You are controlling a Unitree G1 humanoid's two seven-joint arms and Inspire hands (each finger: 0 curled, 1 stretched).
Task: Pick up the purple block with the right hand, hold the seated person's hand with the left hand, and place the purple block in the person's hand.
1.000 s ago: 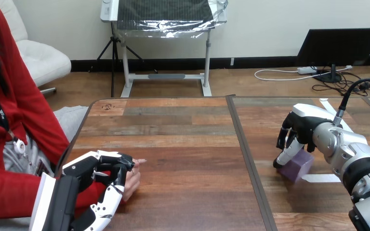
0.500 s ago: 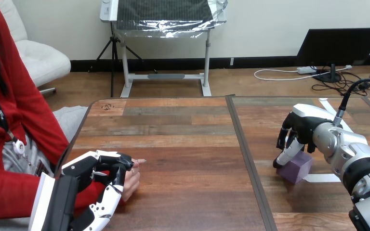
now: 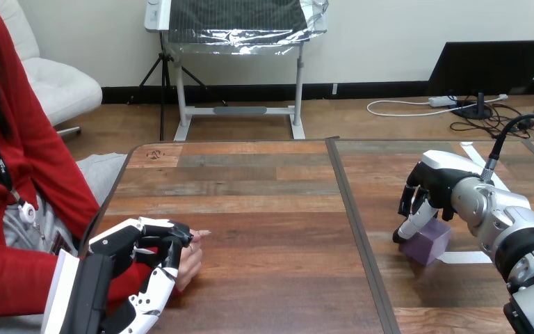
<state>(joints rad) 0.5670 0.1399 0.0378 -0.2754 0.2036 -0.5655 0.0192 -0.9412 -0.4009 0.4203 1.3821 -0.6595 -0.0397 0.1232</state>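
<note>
On the right side of the wooden desk [image 3: 264, 209], close to its near edge, my right robot hand [image 3: 437, 186] is bent down over the purple block [image 3: 432, 242]. The block is a small cube sitting on the desk surface, directly beneath and just in front of this robot hand. The hand is resting against the block from above. Its dark fingers curl over the block's upper left edge, and one white-shelled finger [image 3: 410, 226] runs down against the block's left face, touching it. The block's top and its near right face show below my wrist. The far side of the block is hidden by the hand itself. A strip of white tape [image 3: 464, 257] lies flat on the desk just to the right of the block, touching or nearly touching its base.

A dark seam [image 3: 353, 209] runs front to back along the desk, and the block and my right robot hand are to the right of it.

Well apart from them, at the desk's near left corner, my left robot hand [image 3: 135, 245] is held empty in front of the person's hand [image 3: 192, 261]. Its fingers and white thumb are curled toward each other with nothing between them. The person's fingertips stick out past my fingers and rest at the desk's surface. The red sleeve leads away to the left edge.
</note>
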